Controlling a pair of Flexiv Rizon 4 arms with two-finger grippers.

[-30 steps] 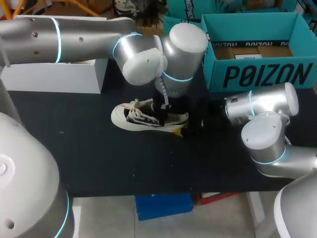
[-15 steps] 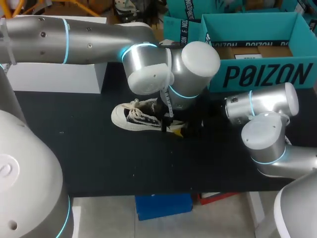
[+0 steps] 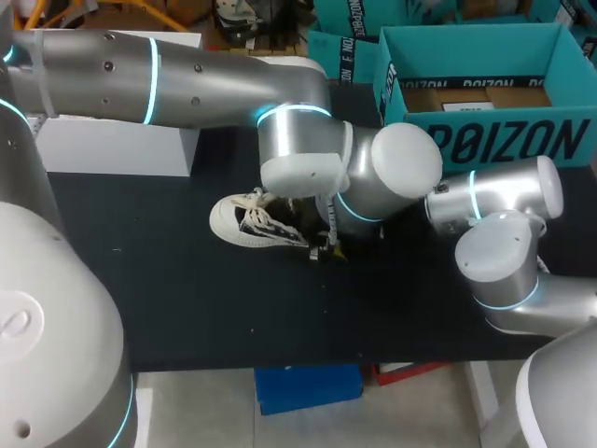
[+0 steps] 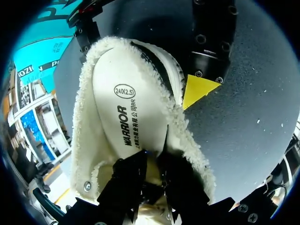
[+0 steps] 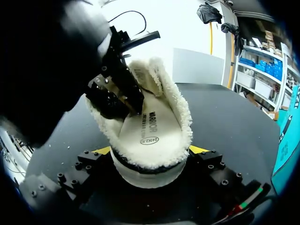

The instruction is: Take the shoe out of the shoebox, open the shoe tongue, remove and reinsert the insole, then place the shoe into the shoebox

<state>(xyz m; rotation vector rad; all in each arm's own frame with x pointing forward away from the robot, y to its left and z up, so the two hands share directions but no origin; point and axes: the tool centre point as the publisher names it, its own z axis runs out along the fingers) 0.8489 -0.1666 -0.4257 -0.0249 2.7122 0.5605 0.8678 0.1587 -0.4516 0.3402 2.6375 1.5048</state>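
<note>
Both wrist views expose insole (image 4: 124,93) inside shoe (image 3: 233,222).

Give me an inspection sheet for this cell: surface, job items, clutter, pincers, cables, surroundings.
surface: black table, a few pale specks.
job's things: shoe out of the box, on its sole, toe towards my left; insole lying inside it; teal shoebox open at rear right.
clutter: white box at rear left.
grippers: right pincer clamps the shoe's heel from both sides; left pincer reaches into the shoe over the insole, grip unclear.
cables: thin black wire looped above the left pincer.
surroundings: shelves with blue bins beyond the table; a blue box and a red item on the floor.
</note>
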